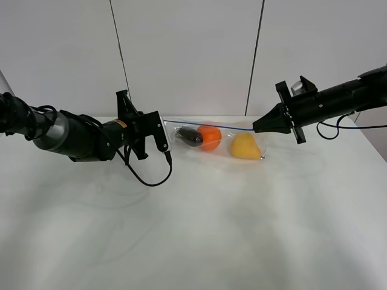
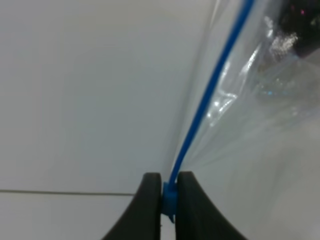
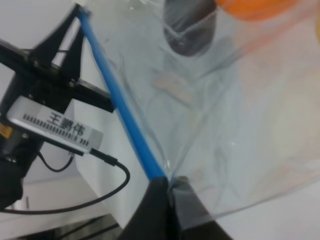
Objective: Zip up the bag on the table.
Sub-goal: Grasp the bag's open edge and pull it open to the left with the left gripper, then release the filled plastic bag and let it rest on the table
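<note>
The clear bag hangs stretched between my two grippers over the far part of the white table. It shows a dark eggplant, an orange and a yellow pear. Its blue zipper strip runs along the top edge. My left gripper is shut on the blue slider at the strip's left end. My right gripper is shut on the bag's edge at the strip's right end. In the right wrist view the strip runs straight to the left gripper.
A black cable loops from the left arm above the table just left of the bag. A pale panelled wall stands right behind the table's far edge. The right arm reaches in from the right above the table.
</note>
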`<action>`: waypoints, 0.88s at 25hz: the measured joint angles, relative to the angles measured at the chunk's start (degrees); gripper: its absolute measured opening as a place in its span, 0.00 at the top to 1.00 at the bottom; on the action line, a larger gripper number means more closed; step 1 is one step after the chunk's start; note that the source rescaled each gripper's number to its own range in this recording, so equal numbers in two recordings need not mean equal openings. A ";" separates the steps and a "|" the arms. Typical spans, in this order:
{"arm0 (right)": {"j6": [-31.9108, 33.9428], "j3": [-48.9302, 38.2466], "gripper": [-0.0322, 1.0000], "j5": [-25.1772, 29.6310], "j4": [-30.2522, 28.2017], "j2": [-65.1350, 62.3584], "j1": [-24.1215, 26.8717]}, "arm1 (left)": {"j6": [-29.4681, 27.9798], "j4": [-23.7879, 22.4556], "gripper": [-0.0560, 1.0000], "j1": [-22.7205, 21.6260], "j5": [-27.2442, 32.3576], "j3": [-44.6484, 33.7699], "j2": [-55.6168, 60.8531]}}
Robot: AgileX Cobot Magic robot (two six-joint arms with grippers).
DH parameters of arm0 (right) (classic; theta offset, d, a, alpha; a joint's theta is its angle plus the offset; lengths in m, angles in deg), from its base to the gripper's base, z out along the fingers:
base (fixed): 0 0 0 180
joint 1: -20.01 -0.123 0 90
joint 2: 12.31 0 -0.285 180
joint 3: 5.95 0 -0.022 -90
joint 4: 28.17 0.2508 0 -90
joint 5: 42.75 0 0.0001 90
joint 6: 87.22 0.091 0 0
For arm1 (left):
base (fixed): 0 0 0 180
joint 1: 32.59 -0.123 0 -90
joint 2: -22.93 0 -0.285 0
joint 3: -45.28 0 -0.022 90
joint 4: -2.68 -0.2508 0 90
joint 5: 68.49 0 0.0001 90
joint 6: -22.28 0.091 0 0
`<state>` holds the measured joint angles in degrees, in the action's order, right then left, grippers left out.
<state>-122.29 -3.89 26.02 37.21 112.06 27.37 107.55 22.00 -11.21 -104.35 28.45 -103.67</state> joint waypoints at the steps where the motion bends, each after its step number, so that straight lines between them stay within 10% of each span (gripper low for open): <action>1: 0.01 0.06 0.97 0.00 0.23 0.00 0.00 | 0.00 0.00 0.95 0.00 0.07 0.00 0.00; 8: 0.01 0.19 0.97 0.00 -0.61 0.00 0.04 | -3.83 -2.15 0.90 0.05 0.07 0.00 0.00; 15: 0.01 0.19 0.97 0.17 -1.82 0.00 0.38 | -14.77 -1.77 0.14 -1.39 0.07 -0.05 0.00; 22: 0.01 0.19 0.97 0.24 -1.95 0.00 0.38 | -21.68 2.09 0.06 -8.03 -0.05 0.00 0.00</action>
<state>-122.27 -3.70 26.26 35.26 112.06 27.75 85.88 24.08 -19.23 -104.40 28.45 -103.67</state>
